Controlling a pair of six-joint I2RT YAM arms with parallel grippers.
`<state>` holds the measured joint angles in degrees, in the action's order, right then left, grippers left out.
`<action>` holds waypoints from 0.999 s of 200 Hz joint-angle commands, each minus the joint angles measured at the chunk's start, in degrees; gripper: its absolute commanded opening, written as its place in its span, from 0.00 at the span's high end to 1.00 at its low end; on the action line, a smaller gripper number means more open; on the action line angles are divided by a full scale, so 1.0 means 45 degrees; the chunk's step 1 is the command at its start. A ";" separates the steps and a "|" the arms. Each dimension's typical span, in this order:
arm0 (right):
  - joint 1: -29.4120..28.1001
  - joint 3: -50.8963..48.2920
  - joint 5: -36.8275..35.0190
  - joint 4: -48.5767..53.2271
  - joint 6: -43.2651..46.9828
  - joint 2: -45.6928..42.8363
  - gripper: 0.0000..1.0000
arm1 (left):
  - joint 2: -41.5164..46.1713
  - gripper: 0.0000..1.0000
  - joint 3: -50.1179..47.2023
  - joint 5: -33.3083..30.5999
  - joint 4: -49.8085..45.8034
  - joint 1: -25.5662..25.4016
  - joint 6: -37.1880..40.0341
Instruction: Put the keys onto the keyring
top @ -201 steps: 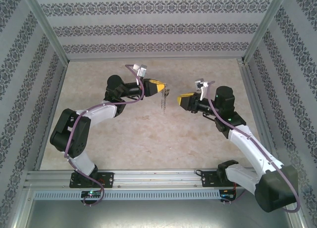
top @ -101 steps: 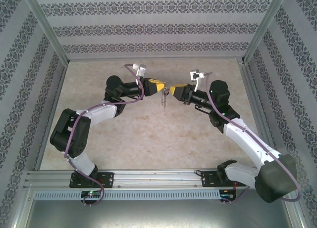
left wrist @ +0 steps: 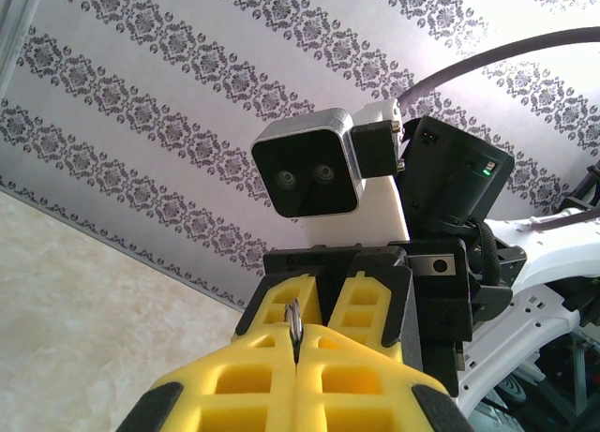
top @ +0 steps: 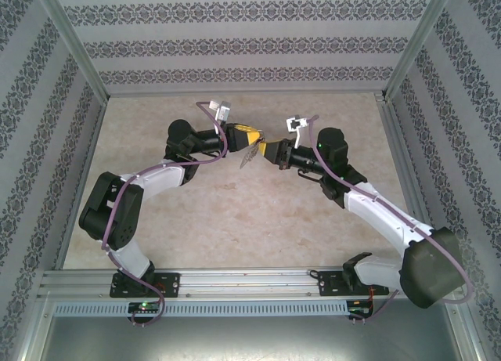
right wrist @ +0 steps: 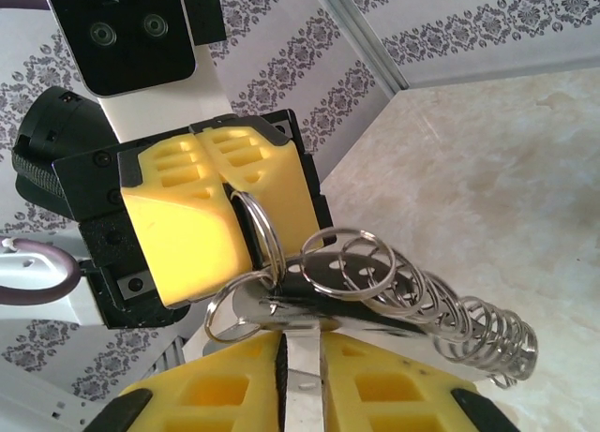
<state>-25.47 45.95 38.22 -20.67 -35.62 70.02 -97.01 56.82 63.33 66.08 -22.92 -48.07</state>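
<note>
Left claw clenched on the keyring, held above the counter. Right claw, directly opposite the keyring, is part open, holding no key. Chain of linked rings trails from beside the keyring. Patterned wall panels stand behind the keyring.

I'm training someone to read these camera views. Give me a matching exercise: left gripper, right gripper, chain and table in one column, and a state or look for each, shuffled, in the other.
Column one
1. left gripper
2. right gripper
3. chain
4. table

Column two
A. pale marbled surface
B. part open, holding no key
C. linked rings trailing from the keyring
D. shut on the keyring

Pairs: 1-D, 2-B, 3-C, 4-A
</note>
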 commanded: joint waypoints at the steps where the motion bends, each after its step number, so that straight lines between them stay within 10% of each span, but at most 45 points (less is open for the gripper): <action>1: 0.0299 -0.0226 -0.0125 0.0201 0.0393 -0.0730 0.80 | 0.0289 1.00 -0.0042 -0.0044 0.0881 -0.0123 0.0067; 66: 0.1713 -0.0510 -0.0270 0.0211 -0.0008 -0.2075 0.79 | 0.0289 1.00 0.0006 0.0061 0.0815 -0.0122 0.0077; 200: 0.0090 0.1290 -0.0348 -0.0564 -0.0017 0.0143 0.83 | 0.0150 1.00 0.0070 0.0033 0.1115 -0.0122 -0.0183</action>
<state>-24.51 50.26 37.26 -20.88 -35.88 70.00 -97.01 56.82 63.16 66.17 -22.92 -48.31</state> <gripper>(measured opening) 0.193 0.065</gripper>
